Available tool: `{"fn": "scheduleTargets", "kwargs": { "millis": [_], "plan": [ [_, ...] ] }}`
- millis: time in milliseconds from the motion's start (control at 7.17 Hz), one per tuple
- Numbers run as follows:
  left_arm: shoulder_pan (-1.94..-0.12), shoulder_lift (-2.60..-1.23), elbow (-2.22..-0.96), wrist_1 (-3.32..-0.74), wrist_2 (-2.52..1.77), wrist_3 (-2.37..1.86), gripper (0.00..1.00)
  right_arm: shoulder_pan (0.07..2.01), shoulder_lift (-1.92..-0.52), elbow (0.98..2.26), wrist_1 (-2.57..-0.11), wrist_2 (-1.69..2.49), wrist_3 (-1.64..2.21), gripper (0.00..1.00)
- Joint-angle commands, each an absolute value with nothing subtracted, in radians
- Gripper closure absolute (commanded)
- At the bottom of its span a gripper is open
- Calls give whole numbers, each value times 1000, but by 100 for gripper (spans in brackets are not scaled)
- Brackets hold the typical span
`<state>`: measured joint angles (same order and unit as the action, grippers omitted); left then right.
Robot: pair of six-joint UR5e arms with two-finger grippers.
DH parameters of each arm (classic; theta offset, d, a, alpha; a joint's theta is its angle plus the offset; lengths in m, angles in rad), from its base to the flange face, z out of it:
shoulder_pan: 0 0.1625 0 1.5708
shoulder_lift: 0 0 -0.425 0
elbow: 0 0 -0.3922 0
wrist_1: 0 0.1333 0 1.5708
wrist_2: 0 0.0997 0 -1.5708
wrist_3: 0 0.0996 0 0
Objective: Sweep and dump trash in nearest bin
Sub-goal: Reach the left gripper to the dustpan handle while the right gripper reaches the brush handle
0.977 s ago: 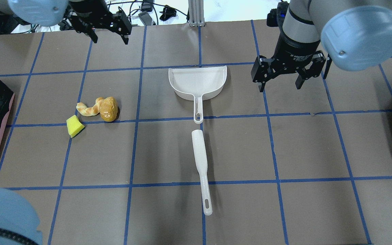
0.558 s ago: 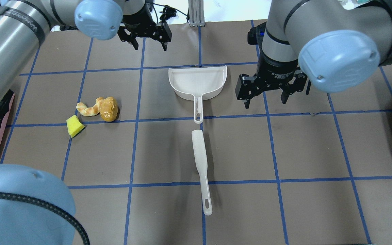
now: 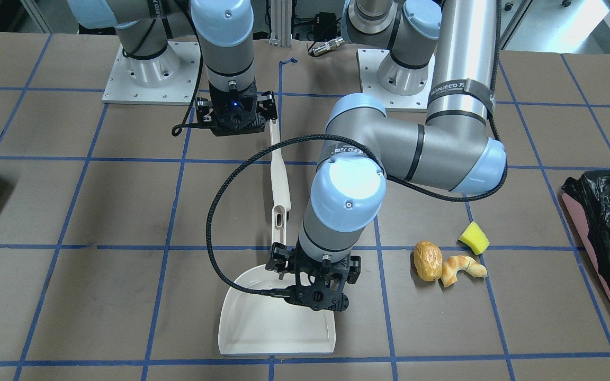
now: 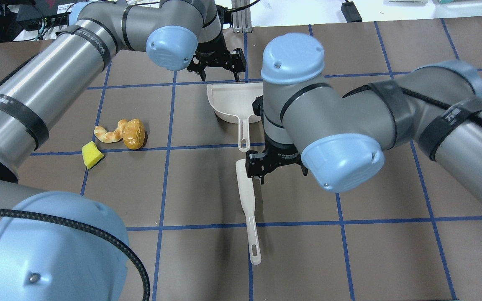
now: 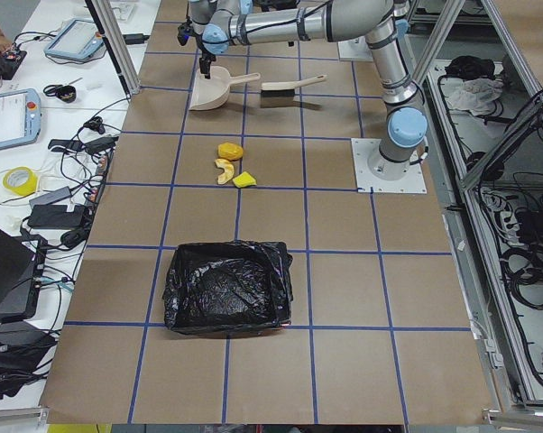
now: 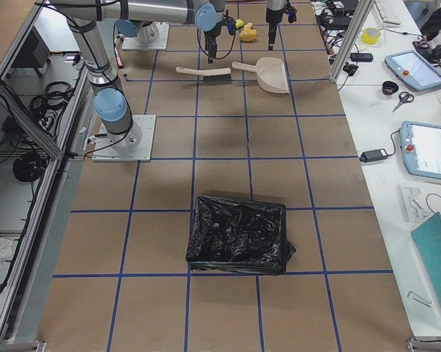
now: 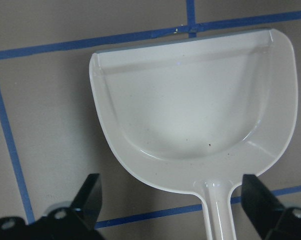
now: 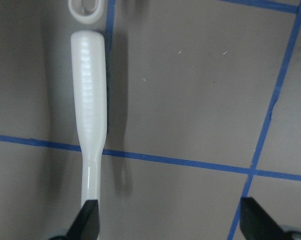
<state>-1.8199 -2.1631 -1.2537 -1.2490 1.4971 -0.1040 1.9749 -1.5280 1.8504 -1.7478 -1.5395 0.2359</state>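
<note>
The yellow sponge wedge (image 4: 91,154), brown bread roll (image 4: 133,133) and golden croissant (image 4: 109,133) lie together on the table's left. They also show in the front view: sponge (image 3: 474,237), roll (image 3: 428,260), croissant (image 3: 461,269). The pink-sided bin (image 3: 580,222) with its black bag stands beyond them on the robot's left. My left gripper (image 4: 220,73) is open and empty above the white dustpan (image 7: 195,105). My right gripper (image 4: 277,173) is open and empty just right of the head of the white brush (image 8: 90,100).
The dustpan (image 4: 228,104) and brush (image 4: 247,200) lie in line at the table's middle, the dustpan's handle end to the brush's head. A second bag-lined bin (image 6: 239,235) stands at the robot's right end. Blue tape lines grid the brown table.
The left gripper has swung right to hover over the dustpan. The right gripper has moved left and nearer to the brush head. Both stay open; trash, dustpan and brush have not moved.
</note>
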Motion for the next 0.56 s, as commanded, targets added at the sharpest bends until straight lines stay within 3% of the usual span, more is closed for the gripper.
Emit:
{"fn": "scheduleTargets", "kwargs": {
  "millis": [0, 419],
  "plan": [
    [-1880, -2178, -1299, -1247, 1503, -141, 0, 2083, -1517, 1948, -1854, -1505, 294, 7],
    [-1907, -2166, -1387, -1262, 1494, -140, 0, 2092, -1505, 2092, -2063, -1512, 302, 8]
  ]
}}
